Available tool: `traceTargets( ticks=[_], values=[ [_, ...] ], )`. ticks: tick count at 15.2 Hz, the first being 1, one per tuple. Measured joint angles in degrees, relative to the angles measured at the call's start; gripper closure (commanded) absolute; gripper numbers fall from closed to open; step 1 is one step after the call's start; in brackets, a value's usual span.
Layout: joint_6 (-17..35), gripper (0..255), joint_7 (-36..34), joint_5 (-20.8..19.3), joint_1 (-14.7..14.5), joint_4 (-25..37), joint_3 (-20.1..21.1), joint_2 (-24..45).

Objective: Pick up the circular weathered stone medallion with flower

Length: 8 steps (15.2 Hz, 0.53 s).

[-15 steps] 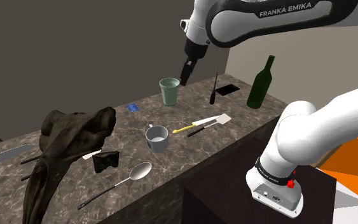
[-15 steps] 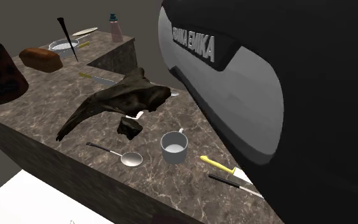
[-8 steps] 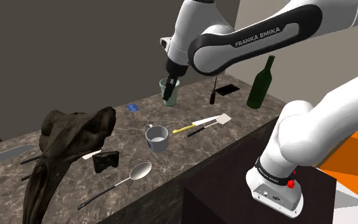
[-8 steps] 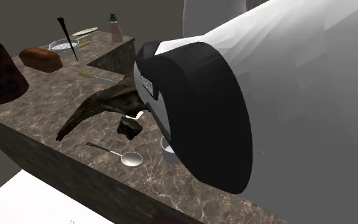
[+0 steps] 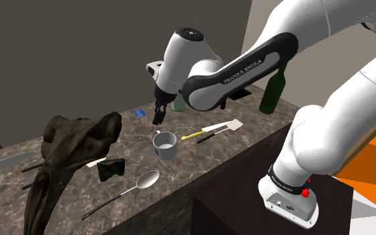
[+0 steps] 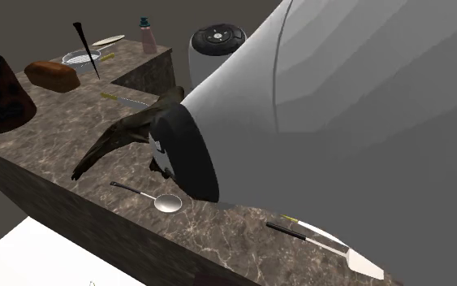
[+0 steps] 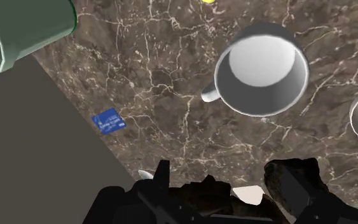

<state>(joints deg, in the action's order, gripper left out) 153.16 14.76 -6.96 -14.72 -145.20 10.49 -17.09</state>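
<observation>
A spoon [image 5: 146,180] lies near the front edge of the brown marble counter [image 5: 200,163]. Just behind it sits the small dark medallion [image 5: 111,167], right beside a big dark twisted piece of wood [image 5: 66,153]. Next comes a grey mug [image 5: 165,145]. The black gripper [image 5: 157,120] hangs behind the mug, pointing down. It is not clear if it is wide or narrow. Farther back are a blue card [image 5: 139,113], a green cup [image 5: 178,103] and a green bottle [image 5: 274,87].

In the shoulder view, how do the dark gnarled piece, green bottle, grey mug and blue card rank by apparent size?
1. Dark gnarled piece: clearly largest.
2. Green bottle and grey mug: look alike; the arm hides part of the bottle, so unranked.
3. Blue card: smallest.
</observation>
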Motion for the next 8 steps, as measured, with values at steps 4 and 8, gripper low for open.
traceTargets(
  ticks=[4,8],
  values=[
    [7.43,0,-2.04,-5.28,0.64,1.9,3.16,7.23],
    [13.19,0,-9.87,-17.29,2.23,6.11,6.85,15.77]
  ],
)
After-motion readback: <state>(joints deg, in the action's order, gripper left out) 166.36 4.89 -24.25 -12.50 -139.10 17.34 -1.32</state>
